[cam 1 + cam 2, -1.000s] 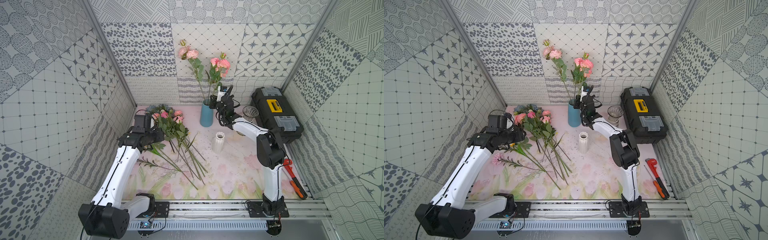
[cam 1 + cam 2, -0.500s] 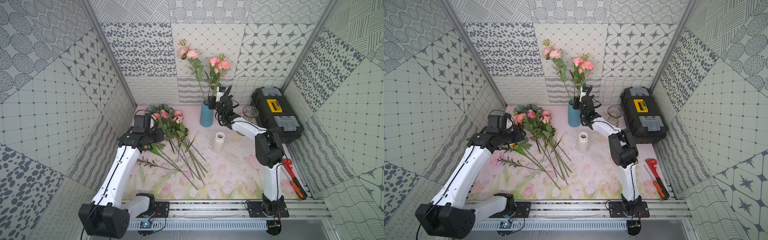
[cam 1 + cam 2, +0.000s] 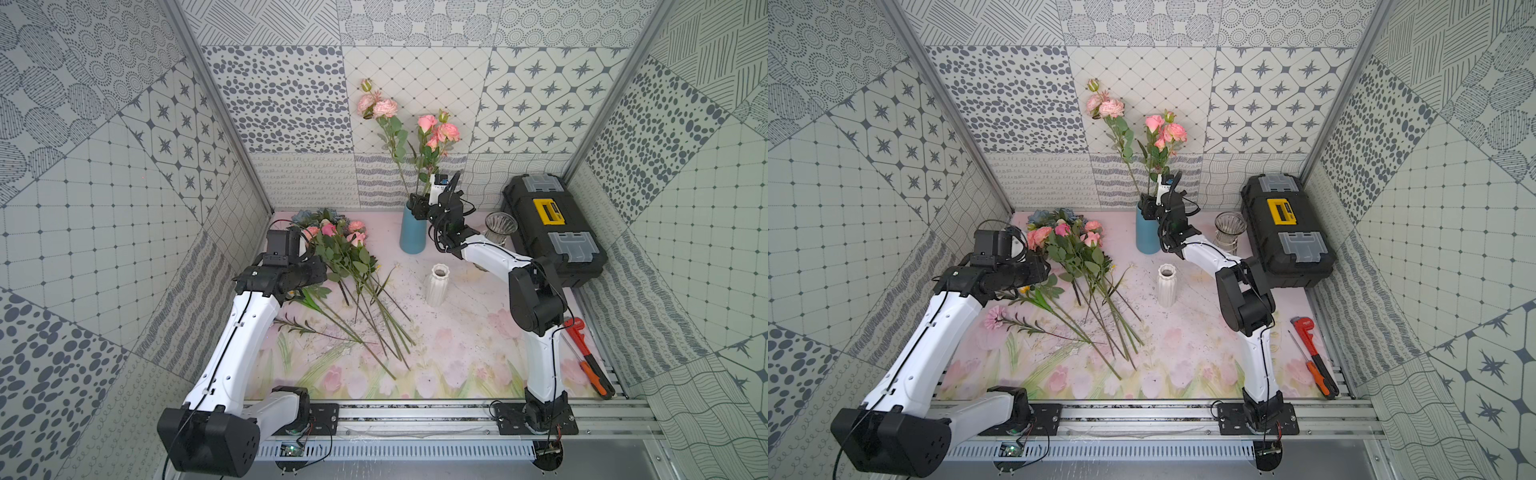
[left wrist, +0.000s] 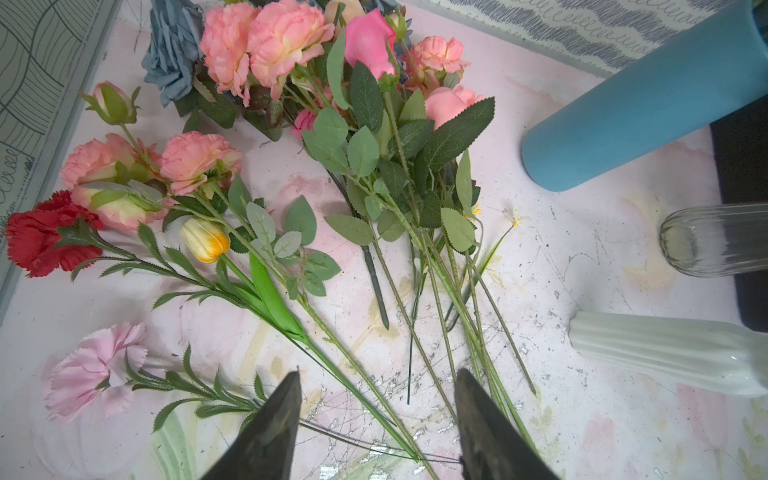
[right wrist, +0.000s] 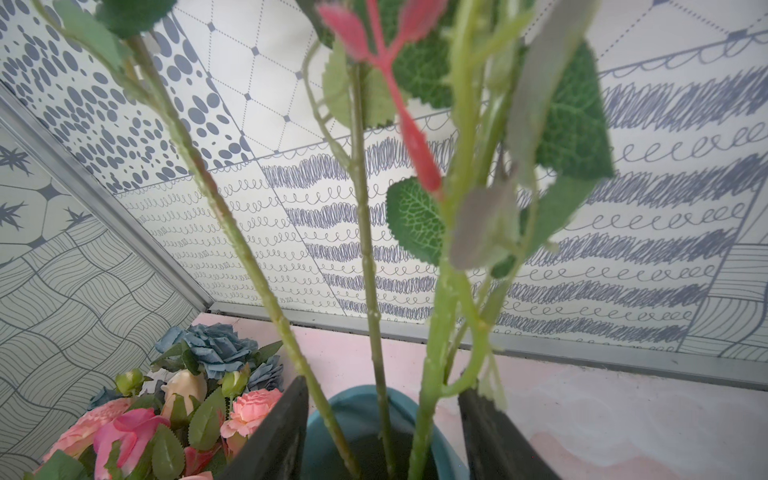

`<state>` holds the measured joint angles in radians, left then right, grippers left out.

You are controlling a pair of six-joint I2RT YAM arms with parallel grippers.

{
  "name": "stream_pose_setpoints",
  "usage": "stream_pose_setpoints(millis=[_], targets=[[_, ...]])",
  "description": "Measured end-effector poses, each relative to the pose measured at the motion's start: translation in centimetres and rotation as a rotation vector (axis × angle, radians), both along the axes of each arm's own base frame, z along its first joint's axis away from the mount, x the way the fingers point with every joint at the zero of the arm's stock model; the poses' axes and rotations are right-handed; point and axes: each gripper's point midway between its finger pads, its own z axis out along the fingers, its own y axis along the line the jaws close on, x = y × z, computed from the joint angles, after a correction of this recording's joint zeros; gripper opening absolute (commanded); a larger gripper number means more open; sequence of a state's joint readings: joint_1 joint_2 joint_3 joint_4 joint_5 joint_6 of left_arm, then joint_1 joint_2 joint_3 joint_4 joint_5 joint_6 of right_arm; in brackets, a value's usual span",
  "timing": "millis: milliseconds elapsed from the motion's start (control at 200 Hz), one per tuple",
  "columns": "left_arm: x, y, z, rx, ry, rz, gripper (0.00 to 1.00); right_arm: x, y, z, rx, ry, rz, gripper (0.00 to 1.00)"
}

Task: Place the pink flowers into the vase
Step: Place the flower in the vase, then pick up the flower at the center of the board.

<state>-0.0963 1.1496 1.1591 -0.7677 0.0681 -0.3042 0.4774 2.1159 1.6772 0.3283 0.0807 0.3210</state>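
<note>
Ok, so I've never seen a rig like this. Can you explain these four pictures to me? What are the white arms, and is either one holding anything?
These are two white robot arms mounted at the front edge, each ending in two fingers. Two pictures look down from overhead and are almost identical. The other two come from a camera on each wrist. On the flowery mat lie a pile of loose artificial flowers, a white vase, a glass vase, a black toolbox and a red wrench. Some pink flowers already stand in the blue vase. The right arm's fingers stand apart on either side of those stems, gripping none. The left arm's fingers hover open over the pile, holding nothing.
</note>
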Motion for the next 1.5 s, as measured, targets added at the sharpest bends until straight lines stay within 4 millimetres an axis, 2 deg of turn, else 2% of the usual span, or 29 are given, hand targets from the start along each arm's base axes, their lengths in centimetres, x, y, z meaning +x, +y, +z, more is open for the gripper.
stream_pose_setpoints(millis=[225, 350, 445, 730, 921, 991, 1111, 1281, 1331, 1416, 1501], targets=[[0.0, 0.0, 0.0, -0.001, 0.0, 0.0, 0.59, -0.1, -0.6, -1.2, -0.049, 0.053, -0.025, 0.65], [0.0, 0.0, 0.0, -0.001, 0.0, 0.0, 0.59, -0.7, -1.5, -1.1, -0.079, 0.098, -0.054, 0.66], [0.0, 0.0, 0.0, -0.001, 0.0, 0.002, 0.59, -1.8, -2.1, -0.3, -0.098, 0.124, -0.072, 0.67], [0.0, 0.2, 0.0, -0.003, 0.0, 0.01, 0.59, -5.7, -4.1, 3.9, -0.114, 0.155, -0.074, 0.68], [0.1, 0.5, 0.0, -0.002, 0.0, 0.023, 0.59, -8.1, -4.3, 4.8, -0.13, 0.206, -0.034, 0.67], [0.1, 0.7, 0.0, -0.001, 0.001, 0.03, 0.59, -9.4, -4.2, 5.2, -0.134, 0.228, -0.01, 0.67], [0.3, 0.7, -0.4, 0.01, 0.015, 0.035, 0.55, -12.7, -3.7, 6.4, -0.128, 0.264, 0.051, 0.66], [1.0, -0.9, -1.0, 0.06, 0.048, 0.0, 0.5, -19.5, -1.7, 10.2, -0.11, 0.252, 0.177, 0.66], [1.3, -1.4, -1.4, 0.07, 0.065, -0.006, 0.48, -21.3, -1.2, 10.7, -0.099, 0.256, 0.216, 0.66], [1.7, -2.2, -2.5, 0.087, 0.107, -0.005, 0.45, -23.1, -1.3, 10.4, -0.086, 0.286, 0.249, 0.66], [1.8, -3.5, -3.5, 0.11, 0.145, -0.016, 0.43, -23.9, -1.9, 8.6, -0.096, 0.341, 0.249, 0.66]])
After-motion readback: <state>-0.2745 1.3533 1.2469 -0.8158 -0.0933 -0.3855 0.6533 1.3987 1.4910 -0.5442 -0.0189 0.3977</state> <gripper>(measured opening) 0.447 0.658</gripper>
